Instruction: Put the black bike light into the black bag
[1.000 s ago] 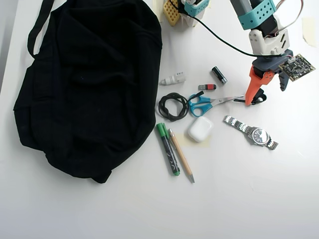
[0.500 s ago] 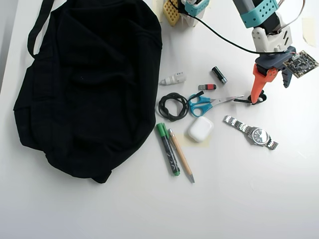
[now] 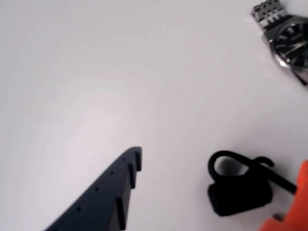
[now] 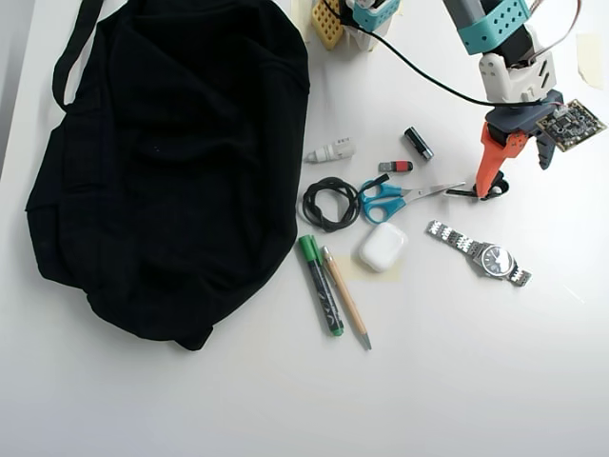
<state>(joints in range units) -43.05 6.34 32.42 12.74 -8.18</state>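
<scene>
Overhead, arm reaches in from the far right edge, wrist pitched down, gripper (image 4: pixel 504 181) spread with 2 fingers: orange one (image 4: pixel 489 160) pointing at the table, dark one (image 4: pixel 542 150) off to its right. Black bike light (image 4: pixel 491 188) lies on the white table (image 4: pixel 428 381) at the orange tip, partly hidden under it, right of the scissors (image 4: pixel 395 198) and just beyond the watch (image 4: pixel 493 257). Wrist view: light (image 3: pixel 239 192) is a blocky body with strap loop curling above; long axis cannot be told. Black bag (image 4: pixel 162 162) sits well apart, far left.
</scene>
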